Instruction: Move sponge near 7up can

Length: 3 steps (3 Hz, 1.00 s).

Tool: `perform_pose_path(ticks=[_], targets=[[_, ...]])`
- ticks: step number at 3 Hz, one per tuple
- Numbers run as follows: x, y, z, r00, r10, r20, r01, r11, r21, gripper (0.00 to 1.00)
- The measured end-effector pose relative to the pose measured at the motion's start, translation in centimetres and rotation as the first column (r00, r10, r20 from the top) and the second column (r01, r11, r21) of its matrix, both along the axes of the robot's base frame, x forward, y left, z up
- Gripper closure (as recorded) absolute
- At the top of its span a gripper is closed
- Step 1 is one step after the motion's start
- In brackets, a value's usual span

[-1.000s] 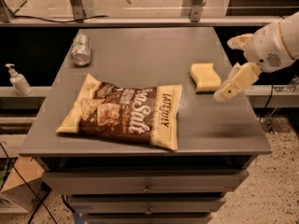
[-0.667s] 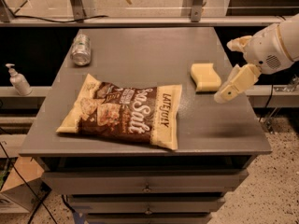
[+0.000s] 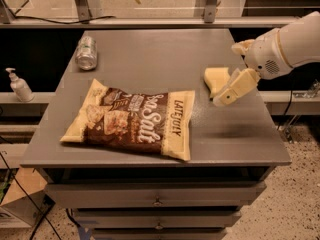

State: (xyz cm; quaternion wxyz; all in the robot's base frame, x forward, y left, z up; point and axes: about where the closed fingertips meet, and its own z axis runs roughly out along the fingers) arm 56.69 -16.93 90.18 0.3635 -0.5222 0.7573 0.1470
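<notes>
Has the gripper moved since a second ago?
Yes. The gripper has moved left, away from the right edge of the grey table, and now overlaps the right side of the pale yellow foam sponge.

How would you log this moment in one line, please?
gripper: at sponge, right side | 7up can: lying, back left | chip bag: centre

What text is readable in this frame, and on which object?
"Sea Salt": brown-and-cream chip bag, large script.
"LATE JULY": same bag's cream end panel.
Silvery-grey metal can: print too blurred to read.
White pump bottle: nothing legible.
Cream gripper, beside the pale yellow foam sponge: no text.
</notes>
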Motion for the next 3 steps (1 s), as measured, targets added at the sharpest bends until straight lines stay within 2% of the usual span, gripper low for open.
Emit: perform_pose_path(ticks=[1,3], targets=[[2.8,0.2,-1.7,0.9997,-0.025,0.002,0.025,1.000,0.020,0.00],[7.5,-1.7,-5.1,0.9937,-0.110,-0.020,0.111,0.993,0.045,0.00]])
